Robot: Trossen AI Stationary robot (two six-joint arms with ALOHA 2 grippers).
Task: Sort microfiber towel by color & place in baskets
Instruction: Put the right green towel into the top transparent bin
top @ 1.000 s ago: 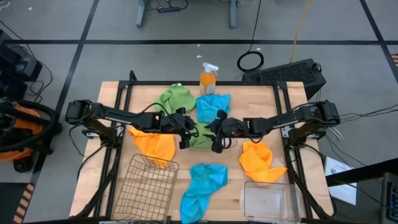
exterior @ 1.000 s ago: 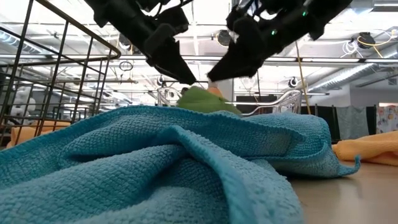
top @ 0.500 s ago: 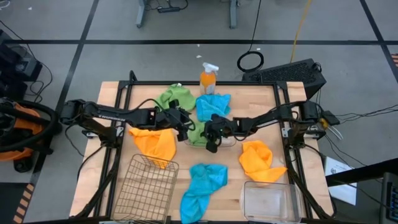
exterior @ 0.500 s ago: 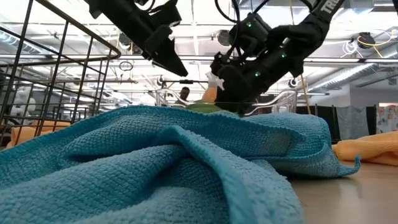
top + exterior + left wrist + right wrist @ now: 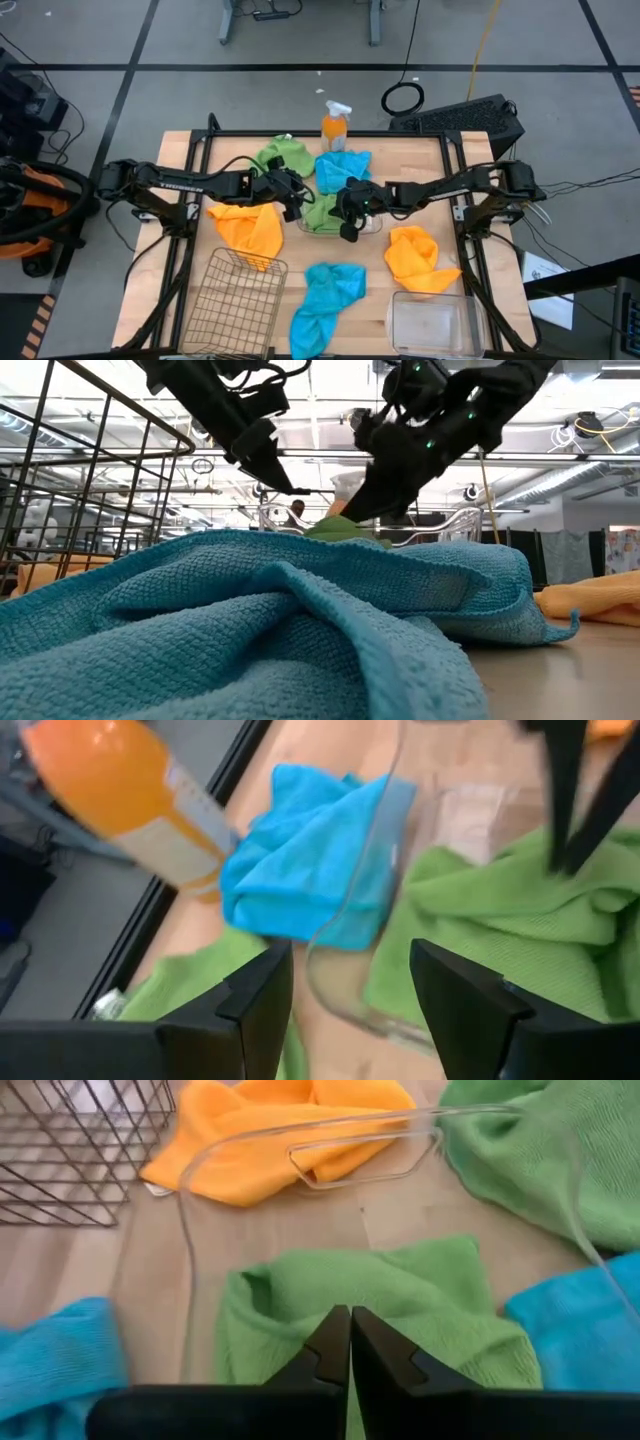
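Wooden table (image 5: 180, 300): crumpled green towel (image 5: 322, 213) in clear basket (image 5: 371, 226), right gripper (image 5: 346, 226) jaws closed empty, left gripper (image 5: 296, 207) jaws apart

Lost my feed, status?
Left gripper open, beside clear basket. Right gripper shut, empty, above green towel inside it. Nothing blocking.
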